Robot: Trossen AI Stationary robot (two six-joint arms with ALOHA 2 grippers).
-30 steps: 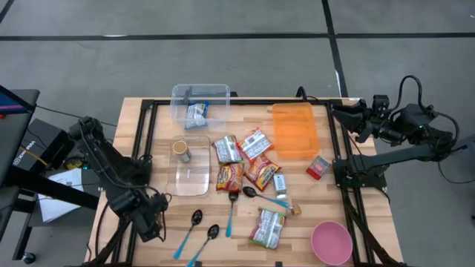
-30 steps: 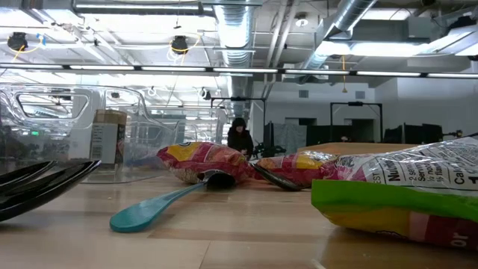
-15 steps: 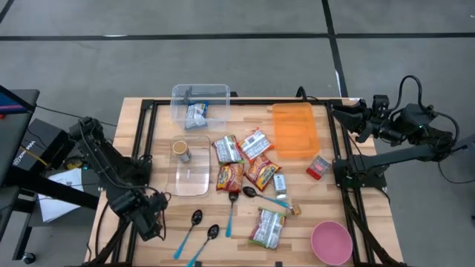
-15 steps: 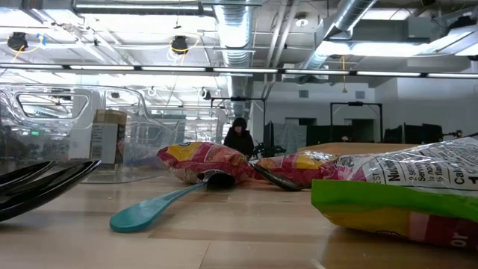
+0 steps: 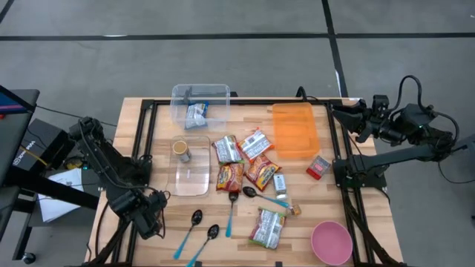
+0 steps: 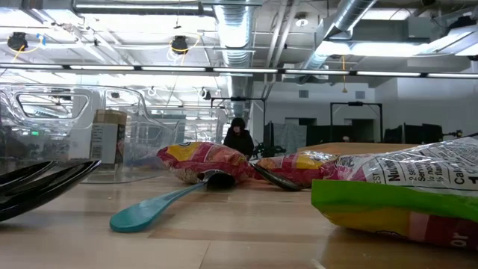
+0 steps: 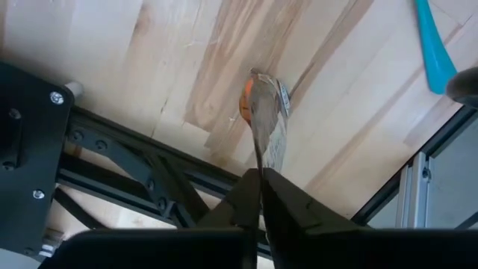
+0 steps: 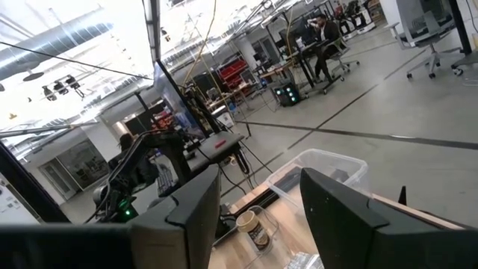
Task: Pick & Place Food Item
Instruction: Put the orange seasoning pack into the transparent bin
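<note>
Low view: green and silver food packet (image 6: 403, 196) at near right on tabletop carries black print, cut off by fold and frame edge; legible fragments "Nut" and "Ca", plus large "1" at far edge. Remaining lines on that packet too small to make out.

High view: white lettering on dark box (image 5: 30, 148) beside tabletop, too small to read. Print on snack packets (image 5: 245, 159) at tabletop centre also illegible.

Wrist views: nothing readable.

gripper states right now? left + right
Left gripper: shut on a thin silvery packet, above the table's near-left corner.
Right gripper: open, empty, raised at the far-right edge.
</note>
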